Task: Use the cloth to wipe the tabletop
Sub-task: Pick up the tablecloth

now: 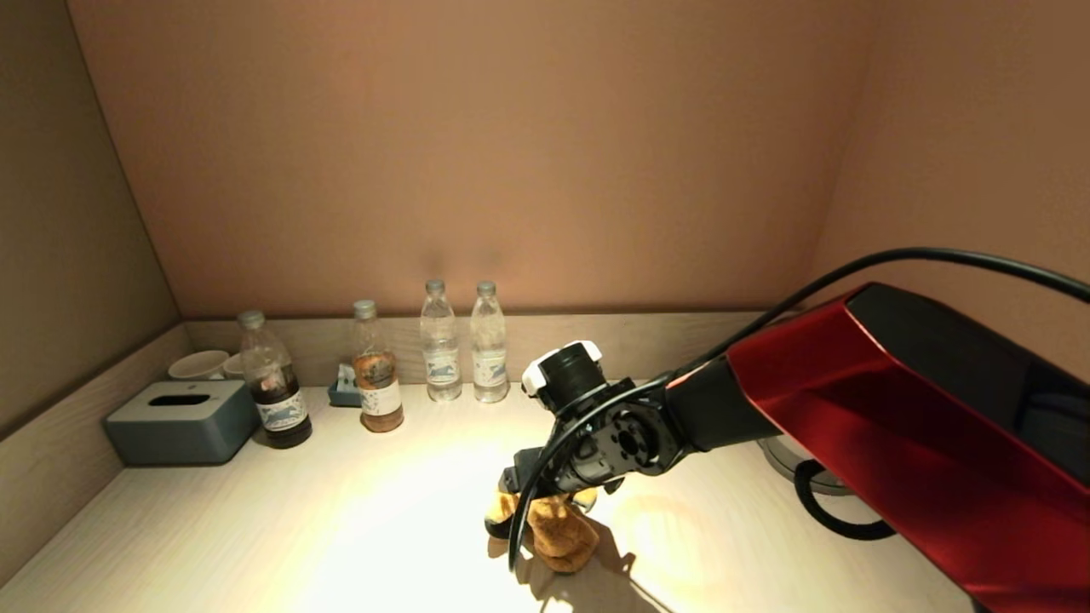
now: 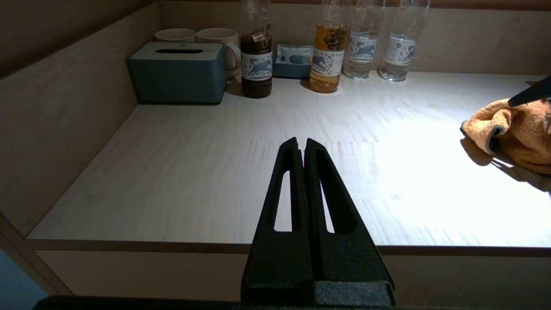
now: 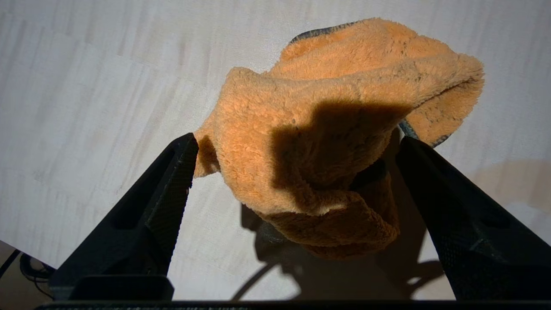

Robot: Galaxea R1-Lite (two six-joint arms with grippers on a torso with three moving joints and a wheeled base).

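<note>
Two splayed tool fingers (image 3: pixel 172 172) — perhaps grazing cloth (image 3: pixel 327 129)

You are looking at a fluffy, matt orange microfibre cloth (image 3: pixel 344 142) bunched on the pale wood-grain tabletop (image 1: pixel 281 519), smooth with a soft sheen under the lamp. The right gripper (image 3: pixel 297 150) has matt black, finely textured plastic fingers (image 3: pixel 170 193). Far left, clear plastic bottles (image 1: pixel 464 345) look glossy.

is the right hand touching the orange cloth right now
Cannot tell. In the right wrist view the right hand stands open around the cloth; no clear gap or contact shows.
</note>
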